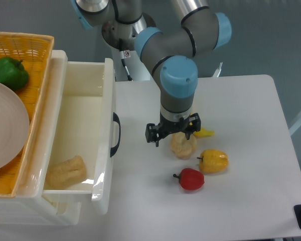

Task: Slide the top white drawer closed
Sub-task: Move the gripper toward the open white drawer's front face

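The top white drawer [108, 110] stands pulled out to the right, its deep cream tray open, with a black curved handle [116, 134] on its front. A tan bread piece [66, 172] lies inside near the front corner. My gripper [171, 134] hangs over the table to the right of the handle, roughly a hand's width from it, fingers pointing down and empty. Its jaws are wide open.
A bread roll [183, 144], yellow pepper [213, 160], red pepper [191, 178] and a yellow banana piece [204, 133] lie just right of the gripper. An orange woven basket [25, 47] with a green pepper [9, 73] and a plate [5, 130] sits atop the drawer unit.
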